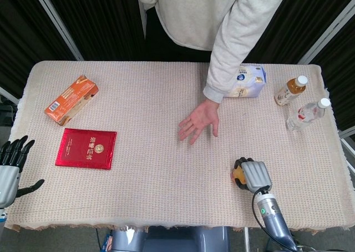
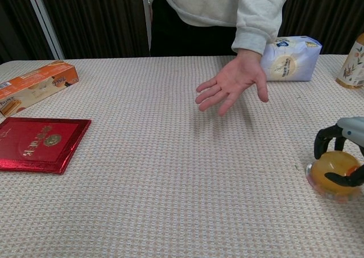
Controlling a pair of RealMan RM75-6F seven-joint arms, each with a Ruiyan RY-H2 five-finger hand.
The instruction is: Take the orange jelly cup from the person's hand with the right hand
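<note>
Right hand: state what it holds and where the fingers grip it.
The right hand holds the orange jelly cup from the side, dark fingers curled around it, low by the table.

The right hand (image 1: 253, 175) grips the orange jelly cup (image 1: 239, 174) low over the bench (image 1: 144, 180), its dark fingers curled around the cup. Beyond it and to its left, well apart, the person's hand (image 1: 198, 121) hovers open, palm up. Further beyond lies a white bag (image 1: 248, 81), with two bottles (image 1: 299, 102) beyond the hand to its right. Far to its left lie a red booklet (image 1: 86, 148) and an orange box (image 1: 71, 99), and the left hand (image 1: 10, 166) hovers at the bench's edge, fingers spread.
</note>
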